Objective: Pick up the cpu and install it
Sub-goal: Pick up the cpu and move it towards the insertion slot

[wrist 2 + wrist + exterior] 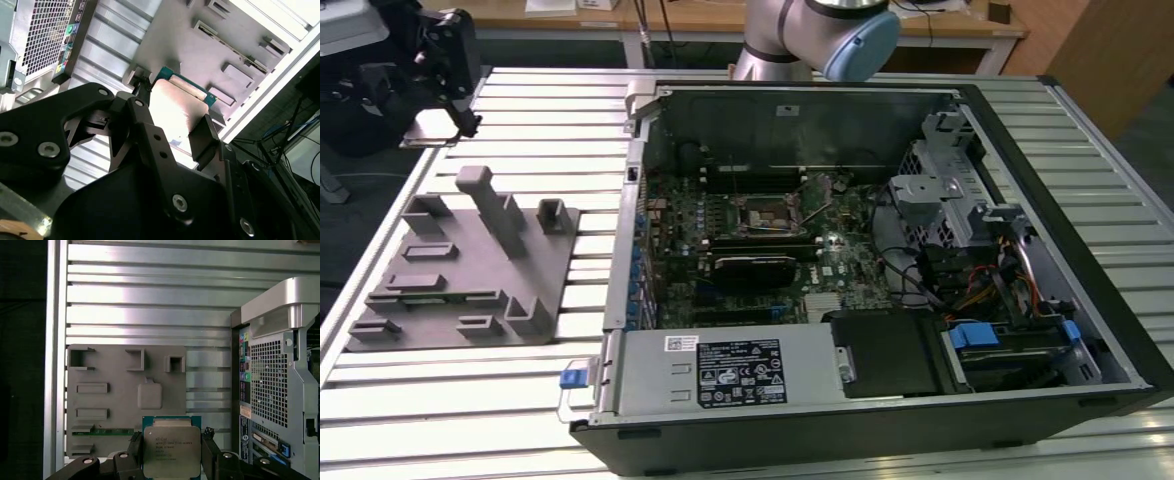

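The gripper [172, 461] is pinching the cpu [171, 444] by two opposite edges, probably to keep its fingers off the contacts, and it's hanging flat, up clear of the grey fixture [120, 400], next to the pc case [272, 390].

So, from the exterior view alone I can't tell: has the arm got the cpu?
Observer: Yes. In both wrist views the cpu sits clamped between the jaws, its metal top facing the first wrist camera.
Operator: Is it over the motherboard?
Observer: No, it is over the grey fixture, outside the computer case, whose rear panel is off to one side.
Operator: Is anything left in the fixture?
Observer: A green memory module lies in one slot.
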Action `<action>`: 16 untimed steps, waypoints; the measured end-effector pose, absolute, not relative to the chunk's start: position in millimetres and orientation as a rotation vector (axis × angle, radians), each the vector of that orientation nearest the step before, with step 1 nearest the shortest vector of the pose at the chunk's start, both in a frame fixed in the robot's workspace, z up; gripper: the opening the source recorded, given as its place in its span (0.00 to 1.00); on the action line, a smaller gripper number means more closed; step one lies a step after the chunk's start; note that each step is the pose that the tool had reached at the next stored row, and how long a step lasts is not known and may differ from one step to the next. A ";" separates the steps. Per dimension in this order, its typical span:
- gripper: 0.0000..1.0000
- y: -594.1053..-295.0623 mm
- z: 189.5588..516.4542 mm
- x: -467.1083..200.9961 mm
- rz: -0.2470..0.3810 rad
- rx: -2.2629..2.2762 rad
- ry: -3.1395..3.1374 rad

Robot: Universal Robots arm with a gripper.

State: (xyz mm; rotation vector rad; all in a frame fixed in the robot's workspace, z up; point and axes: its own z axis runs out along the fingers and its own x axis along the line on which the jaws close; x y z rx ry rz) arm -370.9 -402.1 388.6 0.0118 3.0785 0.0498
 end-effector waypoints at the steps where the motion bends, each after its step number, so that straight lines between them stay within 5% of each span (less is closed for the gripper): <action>1: 0.55 -402.1 388.6 -369.7 0.050 0.012 3.079; 16: 0.55 -402.1 388.7 -350.3 0.050 0.012 3.079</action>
